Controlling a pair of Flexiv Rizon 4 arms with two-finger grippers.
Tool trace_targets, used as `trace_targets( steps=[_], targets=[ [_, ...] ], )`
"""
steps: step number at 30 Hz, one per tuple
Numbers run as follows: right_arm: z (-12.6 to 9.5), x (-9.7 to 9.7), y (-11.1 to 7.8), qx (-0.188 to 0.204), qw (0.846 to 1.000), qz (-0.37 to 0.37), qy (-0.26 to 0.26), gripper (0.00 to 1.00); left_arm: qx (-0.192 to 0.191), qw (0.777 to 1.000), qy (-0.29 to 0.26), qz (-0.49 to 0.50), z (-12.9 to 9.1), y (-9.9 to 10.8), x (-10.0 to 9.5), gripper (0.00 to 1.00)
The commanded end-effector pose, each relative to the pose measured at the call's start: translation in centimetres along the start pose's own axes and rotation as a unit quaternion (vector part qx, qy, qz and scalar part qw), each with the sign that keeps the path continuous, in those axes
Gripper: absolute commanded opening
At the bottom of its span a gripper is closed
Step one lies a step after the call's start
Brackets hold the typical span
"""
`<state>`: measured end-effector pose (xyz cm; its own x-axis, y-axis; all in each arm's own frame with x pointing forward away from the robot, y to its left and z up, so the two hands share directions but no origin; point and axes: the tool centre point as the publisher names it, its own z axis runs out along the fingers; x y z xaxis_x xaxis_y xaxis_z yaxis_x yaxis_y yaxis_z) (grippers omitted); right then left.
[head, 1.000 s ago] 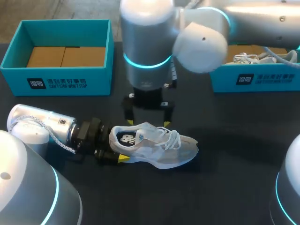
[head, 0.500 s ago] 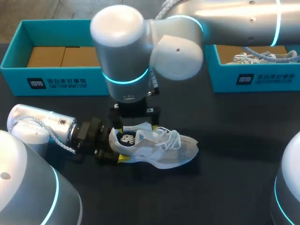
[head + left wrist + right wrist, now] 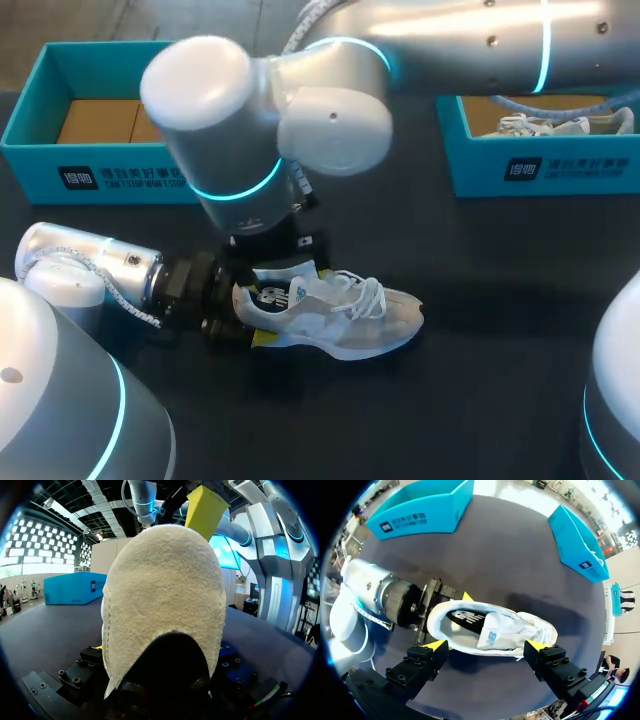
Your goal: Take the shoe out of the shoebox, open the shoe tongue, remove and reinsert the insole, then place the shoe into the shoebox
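Your left gripper (image 3: 245, 306) clamps the shoe (image 3: 338, 316) by the heel, center-left of frame, to steady it. Right gripper (image 3: 486, 645) hangs spread wide over the collar, prob. lined up for tongue/insole.

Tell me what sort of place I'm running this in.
Likely a robot test bench for shoe handling: a dark table, teal shoeboxes, and a white sneaker held at the heel by the left gripper.

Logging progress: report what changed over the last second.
The right end effector, open, swept leftward and down until it hung over the heel end of the shoe. The left end effector stayed shut on the heel, and the shoe did not move.
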<state>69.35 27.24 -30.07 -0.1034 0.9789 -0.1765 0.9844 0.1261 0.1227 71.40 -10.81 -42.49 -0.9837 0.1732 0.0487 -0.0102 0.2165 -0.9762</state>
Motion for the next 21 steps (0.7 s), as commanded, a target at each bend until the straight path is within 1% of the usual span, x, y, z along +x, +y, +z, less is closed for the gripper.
trace_targets(
  steps=[1, 8, 16, 21],
  targets=[
    [0.2, 0.4, -0.8, -0.021, 0.952, 0.3, -0.06, 1.0, 0.0, 1.0, 0.0, 0.0, -0.1, 0.4, -0.1, 0.0],
    [0.9, -0.1, -0.9, -0.025, 0.941, 0.329, -0.072, 1.0, 0.0, 1.0, 0.0, 0.0, -0.1, 0.4, -0.1, 0.0],
    [1.5, -0.7, -0.5, -0.029, 0.935, 0.348, -0.064, 1.0, 0.0, 1.0, 0.0, 0.0, -0.1, 0.4, -0.1, 0.0],
    [2.3, -1.0, -0.1, -0.03, 0.932, 0.356, -0.056, 1.0, 0.0, 1.0, 0.0, 0.0, -0.1, 0.4, -0.1, 0.0]
  ],
)
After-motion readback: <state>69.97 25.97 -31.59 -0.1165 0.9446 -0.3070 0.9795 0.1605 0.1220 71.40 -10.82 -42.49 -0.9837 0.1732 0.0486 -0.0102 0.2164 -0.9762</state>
